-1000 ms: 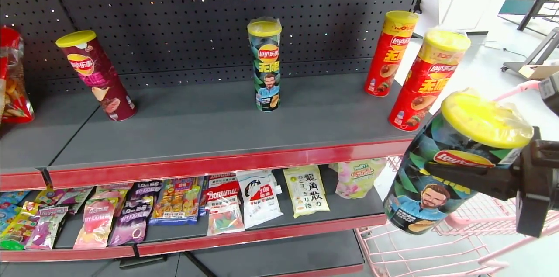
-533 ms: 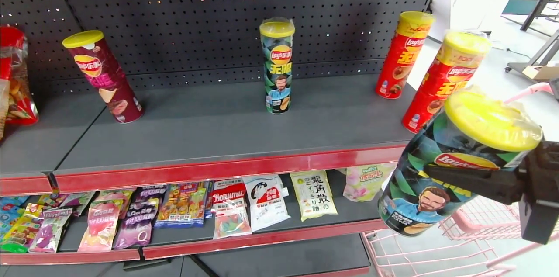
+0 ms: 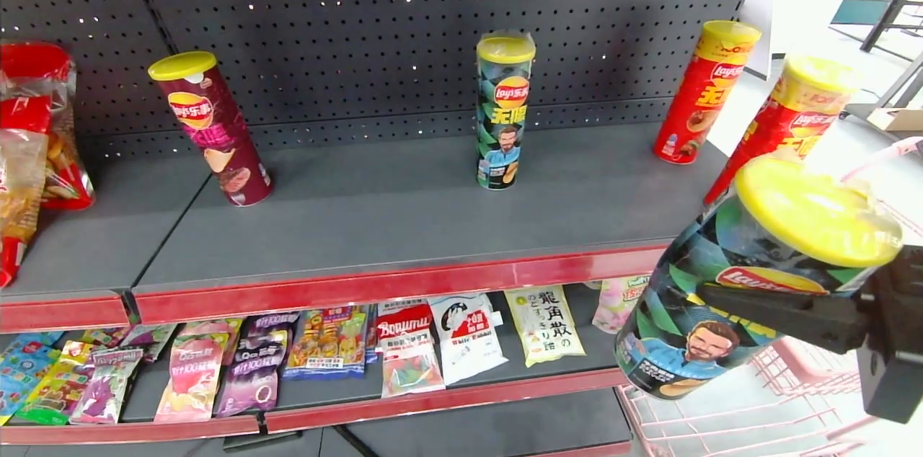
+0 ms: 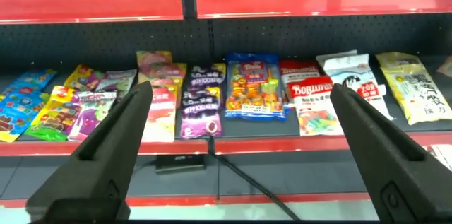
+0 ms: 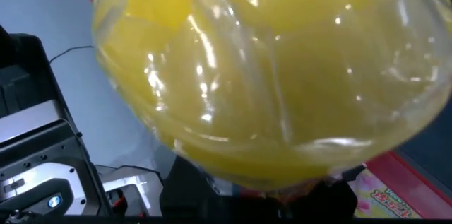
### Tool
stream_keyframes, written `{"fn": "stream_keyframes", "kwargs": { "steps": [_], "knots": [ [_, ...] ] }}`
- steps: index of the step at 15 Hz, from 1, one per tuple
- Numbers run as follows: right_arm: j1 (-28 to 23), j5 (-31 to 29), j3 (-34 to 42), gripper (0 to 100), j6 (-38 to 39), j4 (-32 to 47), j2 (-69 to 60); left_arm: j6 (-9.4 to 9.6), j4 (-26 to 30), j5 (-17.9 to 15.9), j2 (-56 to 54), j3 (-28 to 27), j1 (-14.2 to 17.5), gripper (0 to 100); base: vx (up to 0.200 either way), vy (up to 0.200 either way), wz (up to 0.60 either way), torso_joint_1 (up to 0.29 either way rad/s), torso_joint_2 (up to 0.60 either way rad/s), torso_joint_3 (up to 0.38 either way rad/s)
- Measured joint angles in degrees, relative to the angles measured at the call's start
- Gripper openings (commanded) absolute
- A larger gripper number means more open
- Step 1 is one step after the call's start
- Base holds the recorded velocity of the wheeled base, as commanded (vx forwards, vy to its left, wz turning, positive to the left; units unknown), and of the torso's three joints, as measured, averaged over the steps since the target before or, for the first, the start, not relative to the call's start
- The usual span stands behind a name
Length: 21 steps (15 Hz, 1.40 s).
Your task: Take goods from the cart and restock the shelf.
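Note:
My right gripper [image 3: 757, 291] is shut on a green-and-black chip can [image 3: 685, 349] with a yellow lid, held tilted in the air in front of the right end of the top shelf [image 3: 404, 226]. One black finger [image 3: 771, 309] crosses the can's upper part. In the right wrist view the plastic-wrapped yellow lid [image 5: 268, 68] sits close up. A matching green can [image 3: 502, 114] stands mid-shelf. My left gripper [image 4: 236, 153] is open and empty, low down and facing the candy shelf [image 4: 233, 132].
A maroon can [image 3: 213, 129] stands at the left of the shelf, and two red cans [image 3: 703, 93] [image 3: 789, 114] stand at the right end. Snack bags [image 3: 29, 147] sit at the far left. The pink cart [image 3: 721, 421] is at lower right. Grey shelf surface lies free between the cans.
The whole head picture has shifted right, so the camera has turned left. The held can stays in my right gripper and now overlaps the front red can.

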Motion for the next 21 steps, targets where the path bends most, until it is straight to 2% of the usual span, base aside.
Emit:
{"fn": "stream_keyframes", "kwargs": {
  "steps": [8, 17, 19, 20, 21],
  "knots": [
    [0.0, -0.1, 0.6, 0, 0.0, 0.0, 0.0, -0.01, 0.0, 0.0, 0.0, 0.0, 0.0, 100, 0.2, 0.0, 0.0, 0.002, 0.0, 0.002],
    [-0.1, -0.1, 0.3, 0, 0.0, -0.1, -0.1, -0.04, 0.0, 0.0, 0.0, 0.0, 0.0, 100, 0.0, 0.0, 0.0, 0.0, 0.0, 0.0],
    [-0.1, -0.2, 0.2, 0, 0.0, -0.2, -0.1, 0.05, 0.0, -0.1, 0.2, 0.0, -1.2, 100, 0.0, 0.0, 0.0, 0.0, 0.0, 0.0],
    [-0.1, -0.3, 0.2, 0, 0.0, -0.8, -0.1, 0.78, 0.0, -0.4, 0.2, 0.0, -2.8, 100, 0.0, 0.0, 0.0, 0.0, 0.0, 0.0],
    [-0.3, -0.5, 0.0, 0, 0.1, -2.7, 0.0, 2.45, -0.1, -1.3, -0.1, 0.0, -4.6, 100, 0.0, 0.0, 0.0, 0.0, 0.0, 0.0]
  ]
}}
